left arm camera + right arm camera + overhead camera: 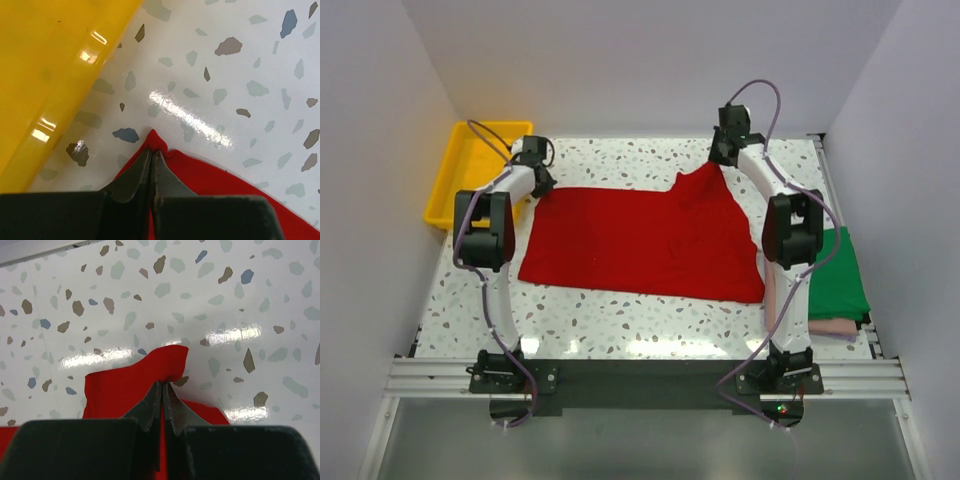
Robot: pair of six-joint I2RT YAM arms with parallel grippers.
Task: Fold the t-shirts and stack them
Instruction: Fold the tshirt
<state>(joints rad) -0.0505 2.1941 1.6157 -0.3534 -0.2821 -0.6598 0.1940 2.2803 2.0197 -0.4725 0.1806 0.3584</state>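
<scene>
1. Top external view showed me the red shirt (640, 240) spread mid-table (620, 160).
2. I saw the left gripper (152, 151) clamped on its far-left corner, beside the bin (45, 75).
3. The right gripper (164, 385) pinched the peaked far-right corner.
4. A green shirt (840, 275) lay right.

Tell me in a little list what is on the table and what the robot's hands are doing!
table: white, speckled
red t-shirt: spread in the middle
left gripper: shut on its far left corner
right gripper: shut on its far right corner
yellow bin: far left
green shirt: folded, on the pink shirt, right edge
</scene>
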